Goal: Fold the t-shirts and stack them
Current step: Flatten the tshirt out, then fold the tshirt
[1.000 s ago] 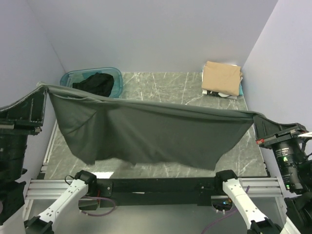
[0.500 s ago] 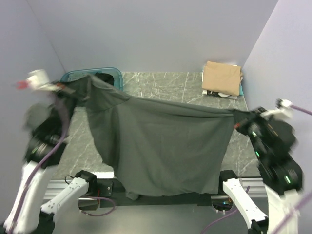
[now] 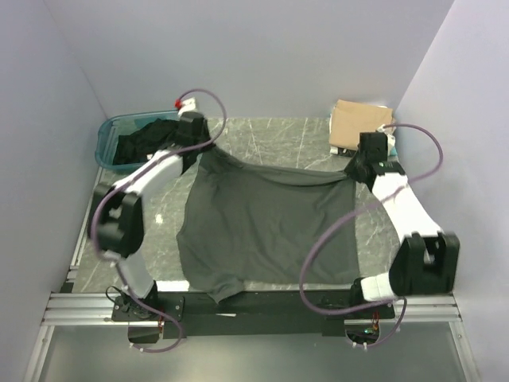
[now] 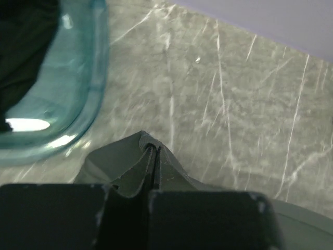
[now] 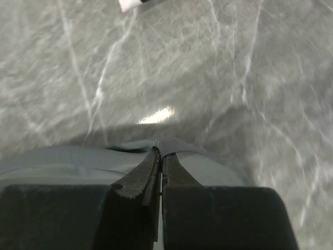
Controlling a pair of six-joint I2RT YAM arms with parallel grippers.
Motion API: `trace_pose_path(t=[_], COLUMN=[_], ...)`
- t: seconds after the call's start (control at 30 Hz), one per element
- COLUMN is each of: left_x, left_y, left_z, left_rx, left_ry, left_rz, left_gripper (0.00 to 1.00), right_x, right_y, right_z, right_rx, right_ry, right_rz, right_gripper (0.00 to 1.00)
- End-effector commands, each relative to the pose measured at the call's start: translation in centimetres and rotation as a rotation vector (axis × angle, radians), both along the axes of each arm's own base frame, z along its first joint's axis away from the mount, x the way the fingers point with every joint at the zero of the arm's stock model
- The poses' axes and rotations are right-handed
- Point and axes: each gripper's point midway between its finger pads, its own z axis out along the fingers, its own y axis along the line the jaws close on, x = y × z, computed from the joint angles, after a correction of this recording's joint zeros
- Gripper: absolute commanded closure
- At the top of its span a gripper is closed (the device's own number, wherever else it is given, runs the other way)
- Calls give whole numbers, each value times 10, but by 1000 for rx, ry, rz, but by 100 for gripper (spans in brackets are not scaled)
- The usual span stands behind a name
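Note:
A dark charcoal-grey t-shirt point(image 3: 270, 223) lies spread over the table, its near hem draped over the front edge. My left gripper point(image 3: 207, 153) is shut on its far left corner, well above the table beside the tub; the left wrist view shows grey cloth point(image 4: 119, 161) pinched in that gripper point(image 4: 152, 152). My right gripper point(image 3: 355, 170) is shut on the far right corner, and grey fabric point(image 5: 62, 161) wraps round this gripper point(image 5: 161, 152) too. A black t-shirt point(image 3: 147, 139) sits in the tub. A folded tan t-shirt point(image 3: 359, 121) tops a stack at the far right.
The teal plastic tub point(image 3: 107, 131) stands at the far left corner, its rim point(image 4: 96, 78) close to my left gripper. White and teal cloth edges point(image 3: 391, 143) peek out under the tan shirt. Walls close in the left, right and back. A metal rail point(image 3: 87, 306) runs along the front.
Both arms have swung from high at the sides down and forward to the far half of the table. The grey shirt went from hanging stretched in the air to lying spread on the table.

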Motion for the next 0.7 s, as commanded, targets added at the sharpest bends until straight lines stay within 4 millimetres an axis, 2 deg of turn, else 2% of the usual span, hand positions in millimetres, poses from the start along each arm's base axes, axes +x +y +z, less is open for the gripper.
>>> trace_pose_path(t=[0.0, 0.03, 0.07, 0.1, 0.13, 0.17, 0.23, 0.3, 0.33, 0.37, 0.57, 0.6, 0.63, 0.67], left_x=[59, 64, 70, 81, 85, 91, 96, 97, 98, 98, 79, 71, 64, 53], left_y=[-23, -26, -28, -33, -35, -37, -39, -39, -39, -38, -35, -34, -33, -32], left_z=[46, 35, 29, 20, 17, 20, 4, 0, 0, 0, 1, -8, 3, -9], left_rx=[-29, -19, -15, -14, -12, -13, -8, -6, -9, -7, -30, -30, -51, -48], left_ry=[-160, -128, -119, -104, -101, -111, -78, -76, -81, -83, -56, -32, -45, -15], left_rz=[-46, -50, -54, -59, -61, -59, -60, -59, -57, -53, -48, -47, -43, -35], left_gripper=[99, 99, 99, 99, 99, 99, 99, 99, 99, 99, 99, 99, 99, 99], right_x=[56, 67, 75, 84, 90, 94, 104, 110, 114, 116, 117, 112, 111, 109], right_y=[-7, -16, -19, -20, -22, -25, -27, -31, -34, -34, -34, -31, -31, -30], right_z=[11, 14, -4, -2, -6, -20, -21, -33, -30, -38, -40, -44, -43, -40], right_rx=[-18, -21, -16, -12, -9, -7, -7, -6, -4, 7, 20, 29, 32, 32], right_ry=[-88, -92, -46, -51, -43, -11, -10, 10, 2, 19, 35, 43, 38, 34], right_rz=[39, 24, 23, 33, 34, 33, 33, 28, 24, 27, 45, 54, 57, 63], right_gripper=[100, 100, 100, 100, 100, 100, 100, 100, 100, 100, 100, 100, 100, 100])
